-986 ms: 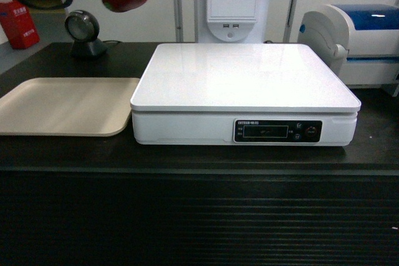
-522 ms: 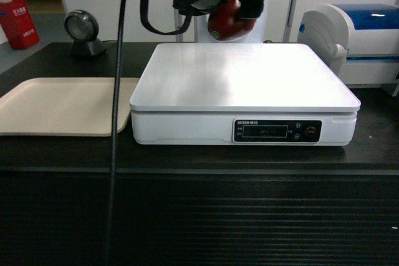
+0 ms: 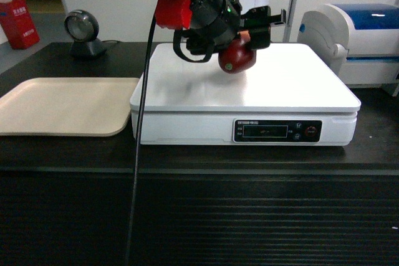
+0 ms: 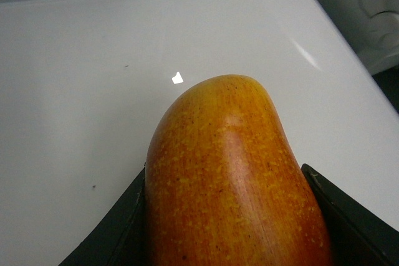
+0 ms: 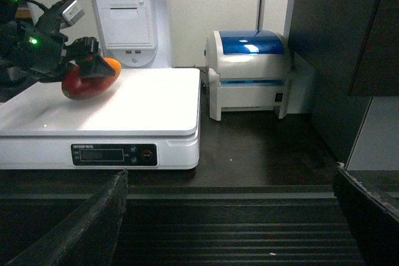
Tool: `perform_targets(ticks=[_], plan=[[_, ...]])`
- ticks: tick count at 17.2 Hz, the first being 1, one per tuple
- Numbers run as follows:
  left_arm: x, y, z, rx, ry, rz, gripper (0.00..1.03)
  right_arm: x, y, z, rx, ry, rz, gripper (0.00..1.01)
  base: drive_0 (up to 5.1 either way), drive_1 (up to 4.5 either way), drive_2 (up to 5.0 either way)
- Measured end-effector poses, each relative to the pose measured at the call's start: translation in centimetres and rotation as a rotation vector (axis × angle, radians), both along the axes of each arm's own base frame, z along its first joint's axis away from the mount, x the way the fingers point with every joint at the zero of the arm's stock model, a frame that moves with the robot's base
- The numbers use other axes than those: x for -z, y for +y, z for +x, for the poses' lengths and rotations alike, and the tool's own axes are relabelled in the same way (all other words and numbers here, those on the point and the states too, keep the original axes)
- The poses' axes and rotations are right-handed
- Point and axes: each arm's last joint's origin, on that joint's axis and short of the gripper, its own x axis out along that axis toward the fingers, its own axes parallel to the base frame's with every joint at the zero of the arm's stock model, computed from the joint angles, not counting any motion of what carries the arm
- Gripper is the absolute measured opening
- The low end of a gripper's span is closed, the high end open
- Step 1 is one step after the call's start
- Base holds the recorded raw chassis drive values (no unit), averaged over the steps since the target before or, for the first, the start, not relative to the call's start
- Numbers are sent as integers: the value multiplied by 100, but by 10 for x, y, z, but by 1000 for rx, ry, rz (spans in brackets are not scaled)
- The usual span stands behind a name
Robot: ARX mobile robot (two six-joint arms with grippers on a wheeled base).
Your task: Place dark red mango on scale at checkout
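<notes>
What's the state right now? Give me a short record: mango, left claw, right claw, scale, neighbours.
mango: dark red mango held just above the scale, contact unclear
left claw: left claw shut on the mango, over the platform's rear middle
right claw: right claw open, low in front of the counter, holding nothing
scale: scale platform bare apart from the mango above it
neighbours: tray to its left, printer to its right

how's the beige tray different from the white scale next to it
The beige tray is thin and low with a raised rim; the scale is a thick white box. The scale has a black display panel; the tray is plain. Both are flat, rounded rectangles on the checkout.
</notes>
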Motion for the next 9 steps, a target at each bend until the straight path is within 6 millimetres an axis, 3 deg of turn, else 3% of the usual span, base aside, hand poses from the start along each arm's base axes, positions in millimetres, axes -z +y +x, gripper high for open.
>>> perform_targets(ticks=[5,6,9], plan=[[11,4,12,-66,48,18,61,0,0,0,0,0,0,98,0,0,0],[12,4,12,-65,50,18,66,0,0,0,0,0,0,98,0,0,0],[11,3,12,-46,48,7,99,0,0,0,0,0,0,98,0,0,0]])
